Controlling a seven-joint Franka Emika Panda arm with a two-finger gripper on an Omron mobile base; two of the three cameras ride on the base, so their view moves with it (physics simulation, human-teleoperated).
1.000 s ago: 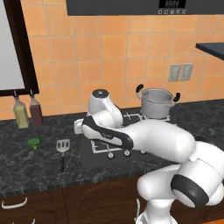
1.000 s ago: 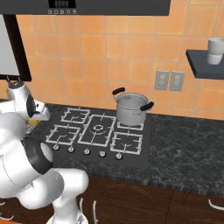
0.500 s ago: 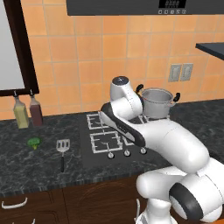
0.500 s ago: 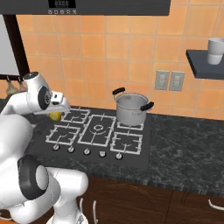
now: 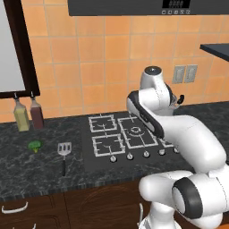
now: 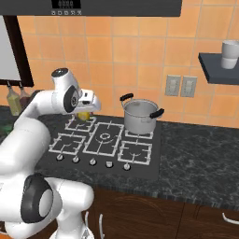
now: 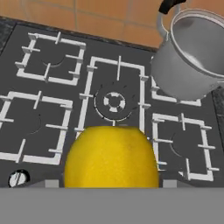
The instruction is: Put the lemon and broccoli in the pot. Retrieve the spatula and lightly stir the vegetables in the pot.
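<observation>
My gripper (image 6: 85, 113) hangs above the centre burner, shut on the yellow lemon (image 6: 83, 115). In the hand view the lemon (image 7: 111, 156) sits large at the bottom, with the stove below it. The steel pot (image 6: 140, 116) stands on the rear right burner, to the right of the gripper and apart from it; it looks empty in the hand view, pot (image 7: 194, 54). The green broccoli (image 5: 34, 145) and the spatula (image 5: 65, 150) lie side by side on the dark counter left of the stove.
The black stove (image 5: 117, 138) has white grates and a row of knobs at its front. Two bottles (image 5: 27, 117) stand against the wall at the far left. A shelf with a cup (image 6: 230, 54) hangs at the upper right.
The arm has swung right, from the counter left of the stove to above the burners, carrying the lemon toward the pot. Broccoli and spatula stay put.
</observation>
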